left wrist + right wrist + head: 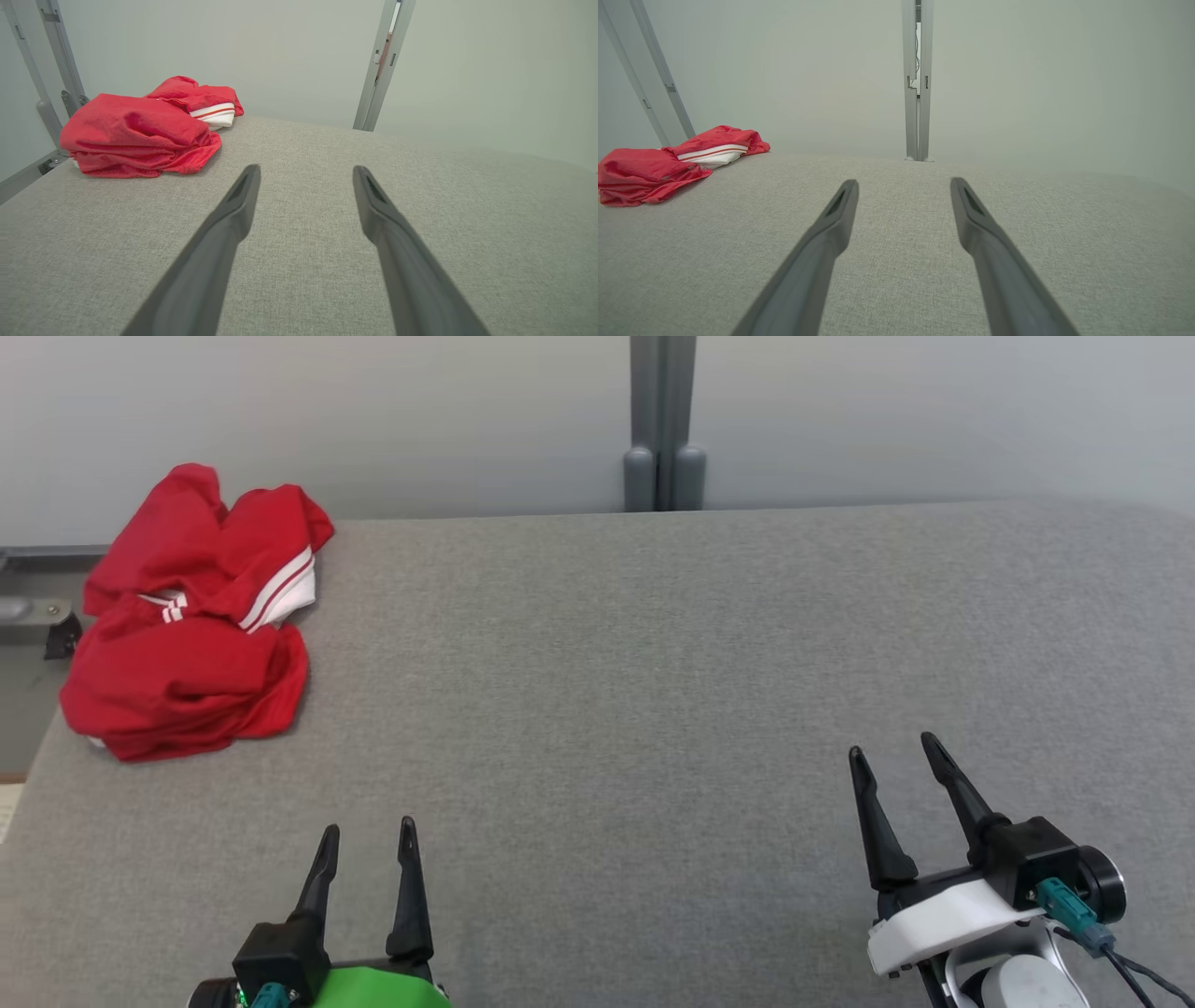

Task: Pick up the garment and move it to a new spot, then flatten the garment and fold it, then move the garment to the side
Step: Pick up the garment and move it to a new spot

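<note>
Gaping left pincer [369,825], right pincer [891,745]; garment [187,616] crumpled

- A flat work surface covered in grey woven fabric [653,709] spans the foreground.
- Plain pale grey wall panels [373,420] stand behind it, softly and evenly lit.
- A grey vertical metal post [663,420] rises where the panels join.
- A grey metal rail with a bracket [28,611] runs beside the surface's left edge.
- Slanted grey metal struts [65,60] stand along the left wall.

Slightly shiny garment [187,625], woven tabletop [653,709]
</note>
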